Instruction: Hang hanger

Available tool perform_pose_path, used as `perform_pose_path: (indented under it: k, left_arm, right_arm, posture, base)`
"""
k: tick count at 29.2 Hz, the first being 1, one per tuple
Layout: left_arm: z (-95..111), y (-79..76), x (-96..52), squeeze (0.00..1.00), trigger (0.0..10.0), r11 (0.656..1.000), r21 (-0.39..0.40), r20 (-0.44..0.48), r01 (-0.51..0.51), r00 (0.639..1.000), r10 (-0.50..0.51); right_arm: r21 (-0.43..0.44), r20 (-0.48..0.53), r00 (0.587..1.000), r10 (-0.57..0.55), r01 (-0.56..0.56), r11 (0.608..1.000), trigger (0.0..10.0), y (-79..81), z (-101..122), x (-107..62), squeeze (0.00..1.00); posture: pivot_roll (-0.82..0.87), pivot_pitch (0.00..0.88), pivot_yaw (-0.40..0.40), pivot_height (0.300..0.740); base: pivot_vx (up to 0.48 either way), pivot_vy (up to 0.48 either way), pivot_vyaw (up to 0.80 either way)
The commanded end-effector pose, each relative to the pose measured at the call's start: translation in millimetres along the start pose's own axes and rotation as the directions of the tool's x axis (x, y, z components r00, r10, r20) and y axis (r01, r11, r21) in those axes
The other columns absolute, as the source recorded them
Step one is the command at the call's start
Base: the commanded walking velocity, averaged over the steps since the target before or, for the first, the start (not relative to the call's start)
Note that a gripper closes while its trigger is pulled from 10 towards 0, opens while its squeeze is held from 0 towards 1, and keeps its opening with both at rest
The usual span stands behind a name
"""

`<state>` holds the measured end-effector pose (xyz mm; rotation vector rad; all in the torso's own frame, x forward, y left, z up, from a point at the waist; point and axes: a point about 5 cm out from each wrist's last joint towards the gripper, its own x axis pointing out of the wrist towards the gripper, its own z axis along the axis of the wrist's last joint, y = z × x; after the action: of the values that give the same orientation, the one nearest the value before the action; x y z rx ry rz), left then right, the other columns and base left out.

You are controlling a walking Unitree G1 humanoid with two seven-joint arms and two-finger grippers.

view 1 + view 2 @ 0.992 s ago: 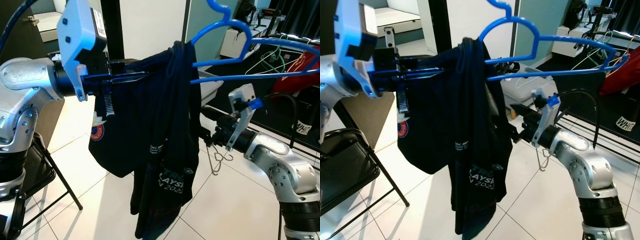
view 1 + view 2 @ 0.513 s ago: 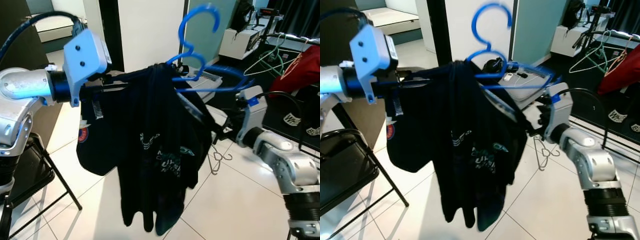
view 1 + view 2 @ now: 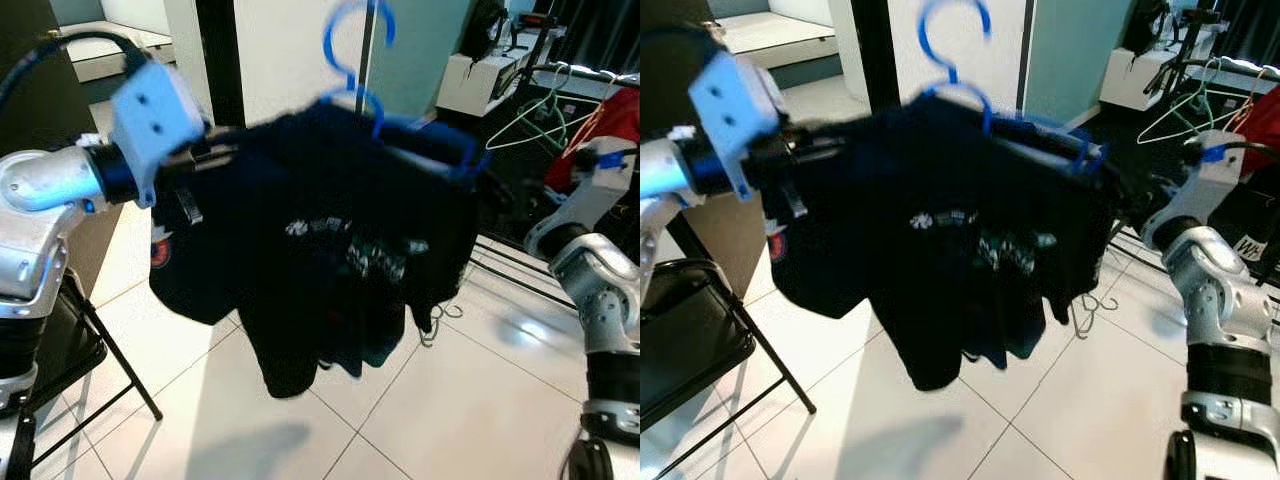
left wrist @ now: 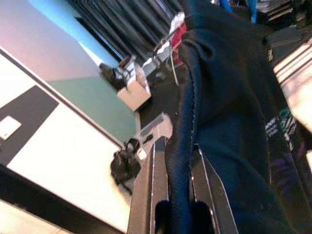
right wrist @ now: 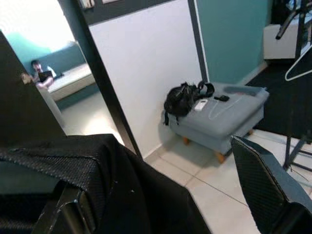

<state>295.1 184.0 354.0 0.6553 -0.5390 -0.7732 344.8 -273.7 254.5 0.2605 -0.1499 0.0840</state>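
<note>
A blue plastic hanger [image 3: 352, 45] carries a black printed garment [image 3: 330, 250] and hangs tilted and blurred in mid-air ahead of me. My left gripper [image 4: 178, 146] holds it from the left, shut on a dark fold of the garment where it covers the hanger's end. My right gripper [image 3: 1130, 200] sits at the hanger's right end, behind the cloth. In the right wrist view, its fingers [image 5: 261, 187] stand wide apart and the garment [image 5: 112, 185] drapes over the other finger.
A black folding chair [image 3: 60, 350] stands at lower left. A clothes rack [image 3: 560, 90] with wire hangers and a red garment [image 3: 600, 130] is at the right. A wire hanger [image 3: 1090, 305] lies on the tiled floor. A grey ottoman [image 5: 219, 117] with a black bag [image 5: 183, 97] stands by the wall.
The hanger has swung round, its hook now upright and further left, and the garment has spread out to the right. My right arm has pulled back right and upward.
</note>
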Motion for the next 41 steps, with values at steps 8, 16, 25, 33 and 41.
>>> perform_pose_path:
  k: [8, 16, 25, 33, 41]
  left_arm:
    - [8, 4.8, -10.1, 0.0, 10.0, 0.986, 0.168, -0.018, 0.013, 1.0, -0.01]
    - [-2, -5.6, -5.6, 0.0, 10.0, 0.958, 0.277, -0.113, 0.081, 0.992, -0.051]
    - [-13, 7.3, 2.8, 0.0, 10.0, 0.92, 0.388, -0.207, -0.063, 0.966, 0.153]
    - [-24, -12.6, 24.5, 0.0, 10.0, 0.93, 0.286, -0.181, -0.229, 0.941, 0.287]
    - [-29, -62.1, 51.0, 0.0, 10.0, 0.957, 0.087, -0.16, -0.277, 0.944, 0.288]
  right_arm:
    - [0.083, -0.009, 0.996, -0.088, 0.088, 0.993, 10.0, -17.7, -5, -2.1, 0.0]
    - [0.103, -0.003, 0.996, -0.087, 0.087, 0.991, 10.0, -16.4, -4, 1.5, 0.0]
    - [0.121, 0.006, 0.999, -0.048, 0.047, 0.992, 10.0, -6.1, -3, 7.3, 0.0]
    - [0.13, 0.009, 0.999, 0.034, -0.035, 0.991, 10.0, 20.7, -9, 15.7, 0.0]
    - [0.151, 0.008, 0.987, 0.163, -0.163, 0.975, 10.0, 67.6, -23, 23.9, 0.0]
  posture:
    - [0.0, 0.0, -0.022, 0.74]
    - [0.0, 0.0, -0.027, 0.74]
    - [0.01, 0.0, -0.029, 0.74]
    - [0.0, 0.0, -0.024, 0.74]
    - [0.0, 0.0, -0.019, 0.74]
  base:
    - [0.0, 0.0, 0.0]
    - [0.0, 0.0, 0.0]
    - [0.0, 0.0, 0.0]
    - [0.0, 0.0, 0.0]
    - [0.0, 0.0, 0.0]
